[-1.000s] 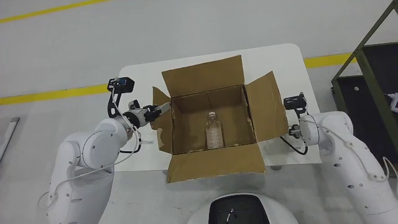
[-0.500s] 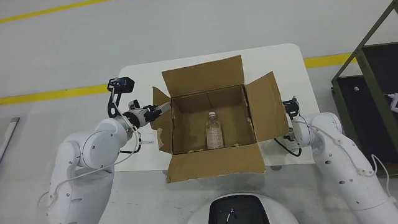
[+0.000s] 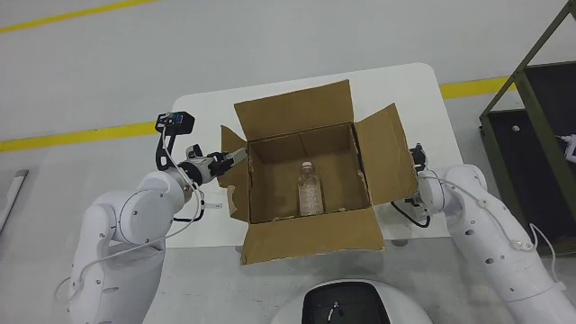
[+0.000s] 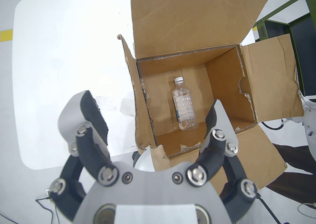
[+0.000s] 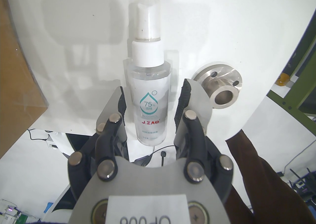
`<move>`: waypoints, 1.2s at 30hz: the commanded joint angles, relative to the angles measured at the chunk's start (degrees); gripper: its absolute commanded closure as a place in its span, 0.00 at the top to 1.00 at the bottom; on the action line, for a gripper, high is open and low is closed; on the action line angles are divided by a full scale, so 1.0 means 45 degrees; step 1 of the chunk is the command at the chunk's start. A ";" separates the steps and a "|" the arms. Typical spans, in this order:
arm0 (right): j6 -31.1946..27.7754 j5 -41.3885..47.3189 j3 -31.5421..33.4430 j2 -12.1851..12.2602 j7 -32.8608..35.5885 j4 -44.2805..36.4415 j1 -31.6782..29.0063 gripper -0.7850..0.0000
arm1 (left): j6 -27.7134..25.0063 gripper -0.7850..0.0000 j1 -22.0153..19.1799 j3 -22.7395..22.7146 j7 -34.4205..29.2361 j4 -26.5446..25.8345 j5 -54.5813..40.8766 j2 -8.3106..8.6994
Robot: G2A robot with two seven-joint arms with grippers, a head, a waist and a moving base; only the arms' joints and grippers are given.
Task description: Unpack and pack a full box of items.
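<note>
While the right gripper [image 5: 153,94] sat low over the table [image 5: 222,12] near its right edge, its fingers stood apart on either side of the spray bottle [image 5: 148,79], with a sliver of daylight on both flanks, so nothing was clamped. That bottle lay flat on the table, cap pointing away from the wrist, and just beside it rested a metal flange [image 5: 218,86], close to the right edge. One brown flap of the box [image 3: 292,112] stood just to the bottle's other side. Across the table, the left gripper [image 4: 151,102] hung spread wide and empty above the box's left wall, straddling it without touching. Down inside, one clear water bottle [image 3: 310,191] lay alone on the cardboard floor, all four flaps folded out. My read: the job sat roughly at its turn, two items out on the table and one in the box. Whether the spray bottle was being set down or picked up could not be told, and every flap remained to be closed.
</note>
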 commanded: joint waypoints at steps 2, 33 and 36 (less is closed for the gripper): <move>0.0040 0.0024 0.0018 -0.0017 -0.0017 0.0061 0.0058 0.39 | 0.0000 1.00 0.0000 0.0000 0.0000 0.0000 0.0000 0.0000; -0.1843 1.2193 0.8814 0.0346 -0.3385 -0.5744 -0.3117 0.00 | 0.0000 1.00 0.0000 0.0000 0.0000 0.0000 0.0000 0.0000; -0.2508 1.3717 0.8740 0.0344 -0.3431 -0.6109 -0.3382 0.00 | 0.0000 1.00 0.0000 0.0000 0.0000 0.0000 0.0000 0.0000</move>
